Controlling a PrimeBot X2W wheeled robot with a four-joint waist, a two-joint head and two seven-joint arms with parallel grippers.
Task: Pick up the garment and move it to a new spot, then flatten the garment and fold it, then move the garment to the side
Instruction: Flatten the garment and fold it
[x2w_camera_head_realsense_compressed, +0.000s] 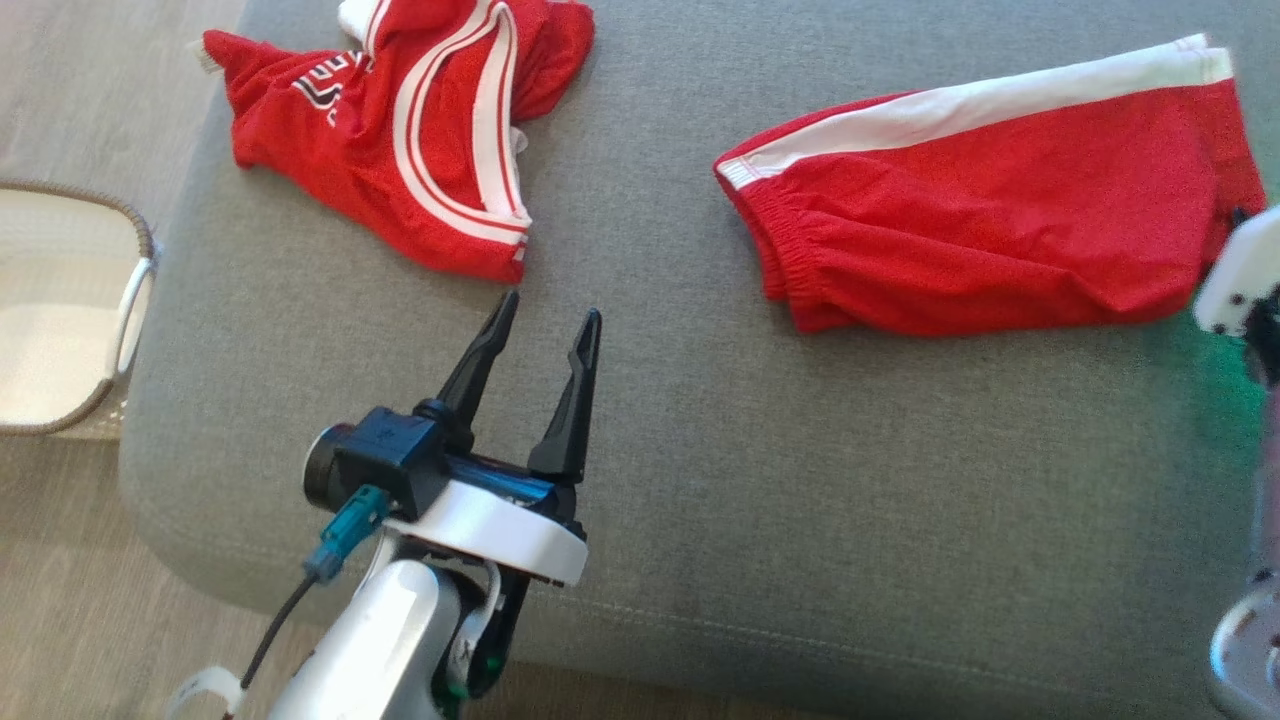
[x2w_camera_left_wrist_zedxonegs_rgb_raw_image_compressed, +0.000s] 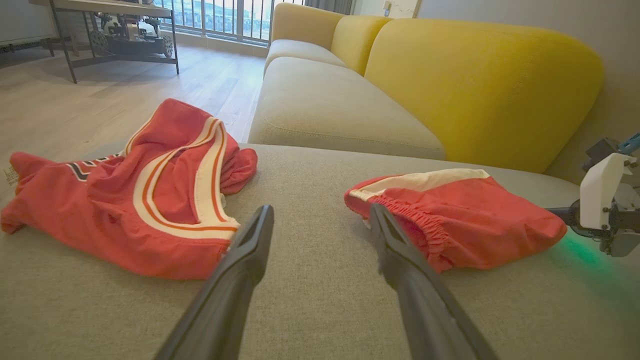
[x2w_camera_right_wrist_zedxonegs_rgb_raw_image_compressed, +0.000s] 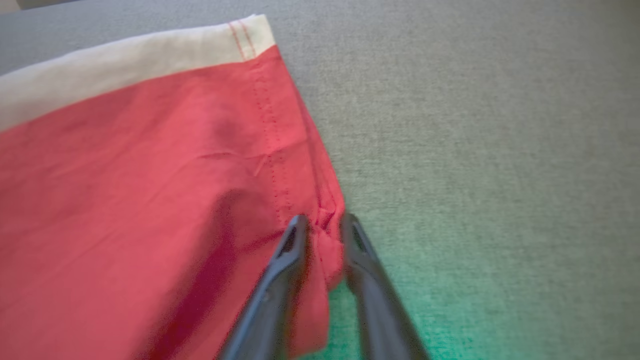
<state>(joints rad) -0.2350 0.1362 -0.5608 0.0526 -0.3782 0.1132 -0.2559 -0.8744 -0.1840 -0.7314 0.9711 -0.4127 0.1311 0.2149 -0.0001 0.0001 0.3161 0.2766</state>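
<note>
Red jersey (x2w_camera_head_realsense_compressed: 420, 190) lettering (x2w_camera_head_realsense_compressed: 325, 88) unreadable; right end effector (x2w_camera_right_wrist_zedxonegs_rgb_raw_image_compressed: 320, 222) pinches shorts (x2w_camera_right_wrist_zedxonegs_rgb_raw_image_compressed: 150, 175).

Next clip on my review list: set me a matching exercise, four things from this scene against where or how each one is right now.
Things:
1. jersey
2. shorts
3. basket
4. left tool

States:
A. on the floor beside the cushion
B. open, over bare cushion
C. crumpled at the cushion's left end
D. hem corner pinched by the right tool

Pairs: 1-C, 2-D, 3-A, 4-B
</note>
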